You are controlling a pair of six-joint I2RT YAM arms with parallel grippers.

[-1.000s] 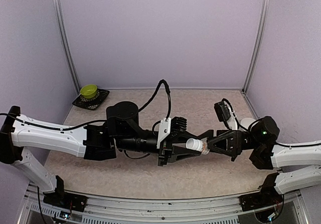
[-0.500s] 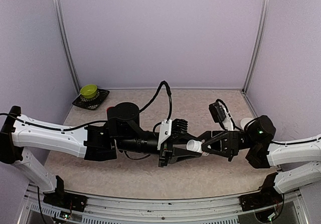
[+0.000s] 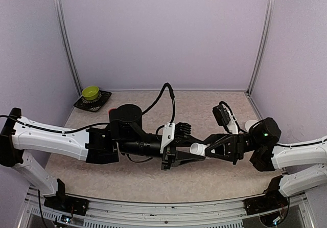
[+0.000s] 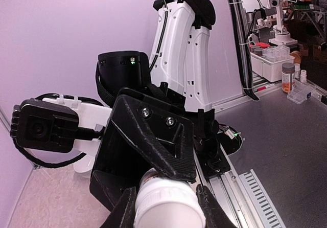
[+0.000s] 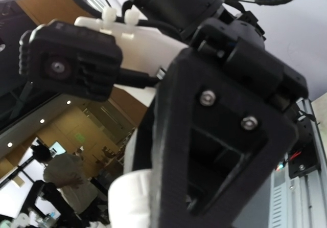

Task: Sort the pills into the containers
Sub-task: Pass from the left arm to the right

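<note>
Now held midair above the table (image 3: pixel 225 179), end to end: one tiny white bottle (image 3: pixel 195 148), clenched by the left gripper (image 3: pixel 191 154) at one end with the right gripper (image 3: pixel 207 150) closing on the other. A green bowl lies on a dark dish at the back left of the table.

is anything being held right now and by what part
A small white bottle: the left gripper's jaws clamp the end nearer it, the right gripper's jaws are closing on the opposite end.

Pills hidden in every view.
</note>
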